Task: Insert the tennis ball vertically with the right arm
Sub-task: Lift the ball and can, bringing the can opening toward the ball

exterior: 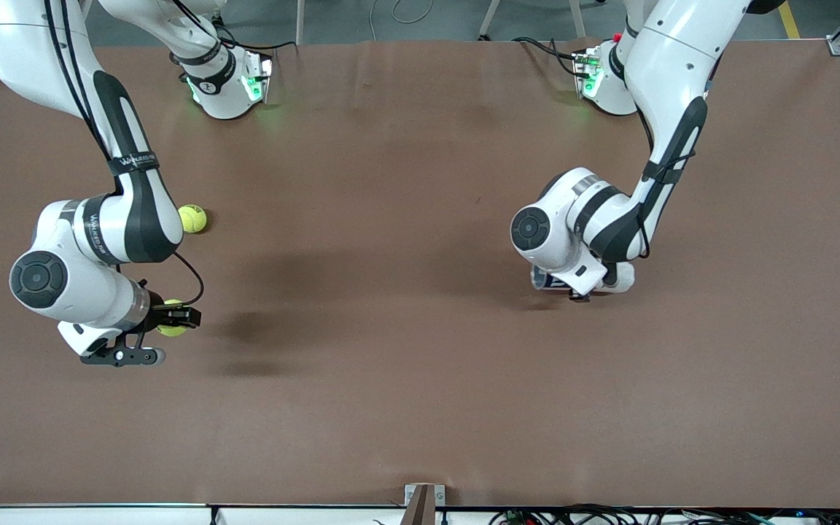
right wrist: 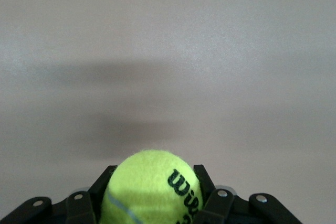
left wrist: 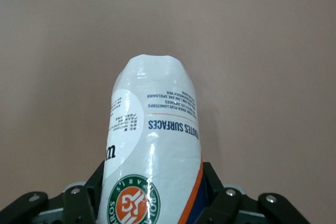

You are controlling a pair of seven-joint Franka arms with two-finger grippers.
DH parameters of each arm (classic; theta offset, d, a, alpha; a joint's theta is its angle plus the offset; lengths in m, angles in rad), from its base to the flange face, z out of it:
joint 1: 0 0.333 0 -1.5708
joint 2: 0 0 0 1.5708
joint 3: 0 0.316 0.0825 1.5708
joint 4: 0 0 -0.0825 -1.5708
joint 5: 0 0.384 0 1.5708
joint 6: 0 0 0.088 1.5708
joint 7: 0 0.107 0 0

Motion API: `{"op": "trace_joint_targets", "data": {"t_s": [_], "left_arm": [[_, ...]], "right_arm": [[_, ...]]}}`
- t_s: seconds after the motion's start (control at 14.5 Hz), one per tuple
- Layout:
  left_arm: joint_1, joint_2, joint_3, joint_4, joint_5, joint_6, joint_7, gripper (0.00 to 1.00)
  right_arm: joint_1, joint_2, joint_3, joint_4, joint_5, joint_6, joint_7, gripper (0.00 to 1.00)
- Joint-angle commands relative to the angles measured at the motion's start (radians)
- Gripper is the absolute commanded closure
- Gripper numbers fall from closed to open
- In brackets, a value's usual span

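My right gripper (exterior: 173, 321) is shut on a yellow tennis ball (exterior: 170, 329) and holds it above the table at the right arm's end. In the right wrist view the ball (right wrist: 149, 184) fills the space between the black fingers (right wrist: 205, 182). My left gripper (exterior: 582, 290) is shut on a white ball can (left wrist: 152, 129) with a green and orange round logo. In the front view the can (exterior: 542, 279) is mostly hidden under the left wrist. The can's mouth end shows at the left of the wrist.
A second yellow tennis ball (exterior: 192, 218) lies on the brown table (exterior: 405, 306), beside the right forearm and farther from the front camera than the held ball. The arm bases stand along the table's top edge.
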Motion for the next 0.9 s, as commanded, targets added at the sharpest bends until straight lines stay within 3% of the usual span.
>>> {"op": "trace_joint_targets", "data": {"t_s": [0.0, 0.28, 0.48, 0.83], "left_arm": [[-0.002, 0.01, -0.054, 0.102, -0.085, -0.014, 0.035, 0.27], [-0.007, 0.027, -0.115, 0.219, -0.271, 0.013, 0.152, 0.27], [-0.01, 0.036, -0.169, 0.256, -0.372, 0.137, 0.192, 0.27], [-0.039, 0.154, -0.262, 0.351, -0.426, 0.324, 0.187, 0.27]], "right_arm": [[0.006, 0.002, 0.0, 0.03, 0.012, -0.032, 0.013, 0.62], [0.046, -0.003, 0.001, 0.088, 0.012, -0.155, 0.074, 0.62], [0.095, -0.046, 0.003, 0.093, 0.066, -0.233, 0.137, 0.62], [0.23, -0.112, 0.003, 0.091, 0.169, -0.301, 0.361, 0.62]]}}
